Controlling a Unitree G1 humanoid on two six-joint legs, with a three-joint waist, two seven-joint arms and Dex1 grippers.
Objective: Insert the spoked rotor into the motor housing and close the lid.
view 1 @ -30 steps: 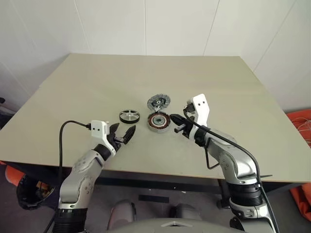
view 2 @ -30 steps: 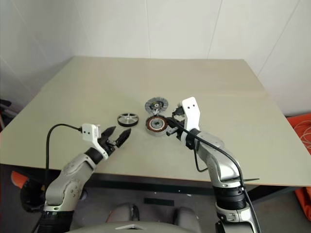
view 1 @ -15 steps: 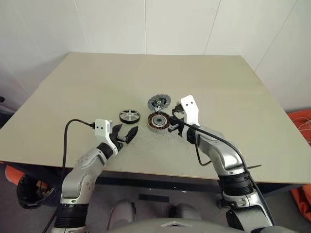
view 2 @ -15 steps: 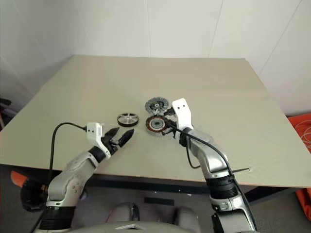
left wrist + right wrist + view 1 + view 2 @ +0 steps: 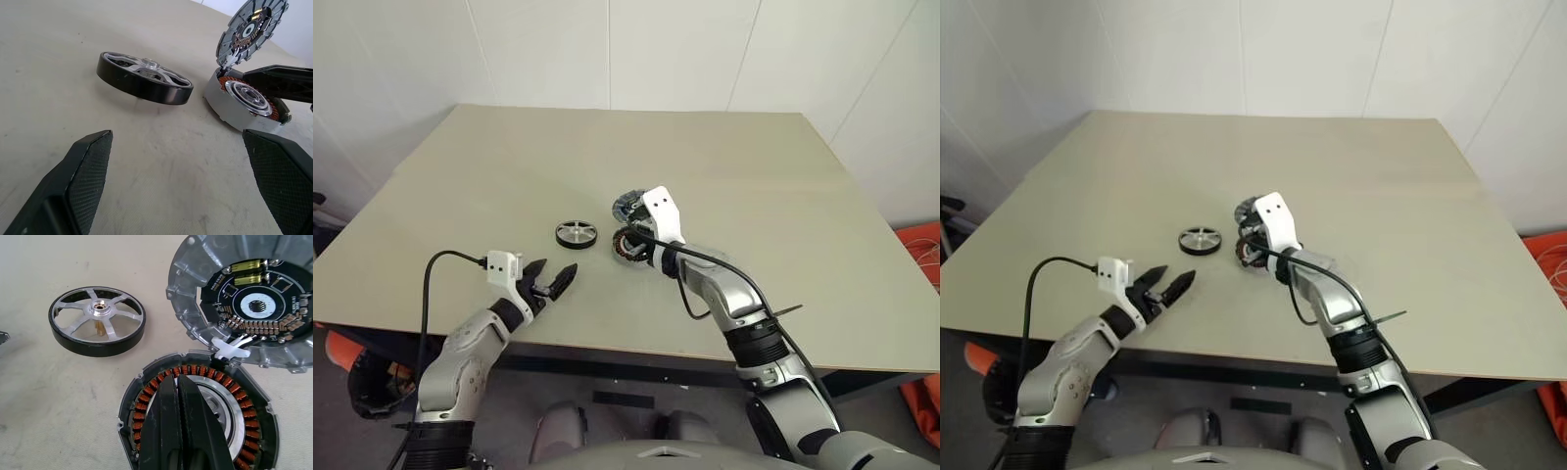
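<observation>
Nothing of the task looks done yet: the rotor (image 5: 576,234) lies flat on the table (image 5: 509,176), outside the housing (image 5: 244,105), and the lid (image 5: 249,303) stands swung up on its hinge at the housing's far rim, its circuit-board face showing. What is left, then, is the whole of it — lift the rotor, seat it over the copper windings, fold the lid down. The left gripper (image 5: 552,281) hangs just above the table with its fingers spread wide and nothing between them; the rotor lies ahead of it and a little to its right, near but clear of the fingertips, and in the left wrist view it sits beyond the gap between the two pads rather than inside it. The right gripper (image 5: 178,416) has its fingers pressed together, pinching nothing, and its tips reach over the open housing, above the windings and the silvery centre ring — whether they touch the metal I cannot tell. The rotor lies just beside the housing, on the left gripper's side, the two apart. My guess is the right gripper is steadying the housing.
</observation>
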